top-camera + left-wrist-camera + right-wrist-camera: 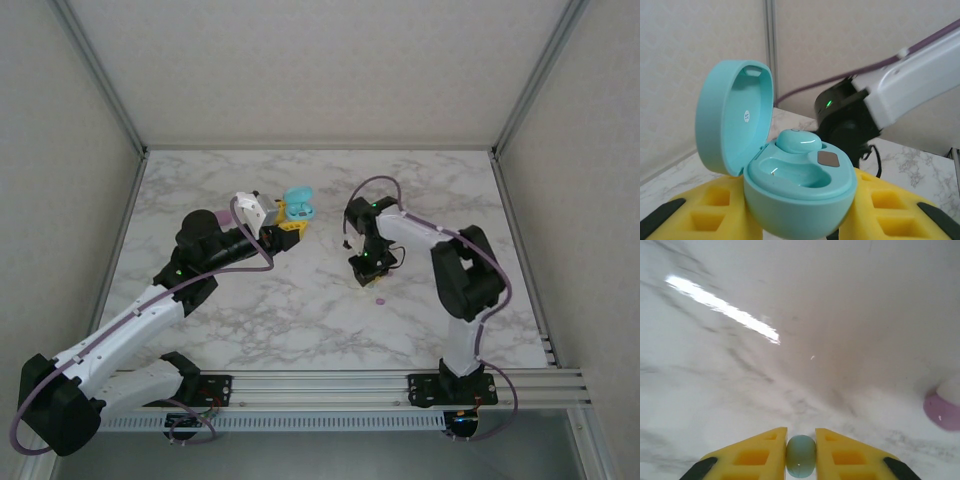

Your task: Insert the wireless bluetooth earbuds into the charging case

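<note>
Left wrist view: left pincer [800, 225] grips the open charging case [800, 195], one teal earbud [799, 141] seated. Right pincer [801, 440] is clamped on the second earbud [801, 457], not in yet, so halfway-ish.

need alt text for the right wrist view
The right gripper is shut on a teal earbud, pinched between its yellow fingers over a white marble table. A pink object lies on the table at the right edge, partly cut off.
</note>
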You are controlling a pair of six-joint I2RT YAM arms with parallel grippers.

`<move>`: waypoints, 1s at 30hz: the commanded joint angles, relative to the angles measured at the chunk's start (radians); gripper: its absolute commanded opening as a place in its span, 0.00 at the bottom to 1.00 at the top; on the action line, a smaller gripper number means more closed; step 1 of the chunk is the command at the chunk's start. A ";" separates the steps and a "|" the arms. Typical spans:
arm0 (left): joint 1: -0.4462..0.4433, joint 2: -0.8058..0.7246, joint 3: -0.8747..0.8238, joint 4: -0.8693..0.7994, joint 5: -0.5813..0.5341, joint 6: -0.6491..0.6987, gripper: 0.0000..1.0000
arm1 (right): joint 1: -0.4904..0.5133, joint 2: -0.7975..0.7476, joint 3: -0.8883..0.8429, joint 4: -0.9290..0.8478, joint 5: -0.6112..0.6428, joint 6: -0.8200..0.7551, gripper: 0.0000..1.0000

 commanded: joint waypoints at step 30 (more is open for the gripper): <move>-0.037 0.174 0.077 0.059 0.079 0.079 0.22 | -0.002 -0.524 0.036 0.695 -0.688 0.798 0.20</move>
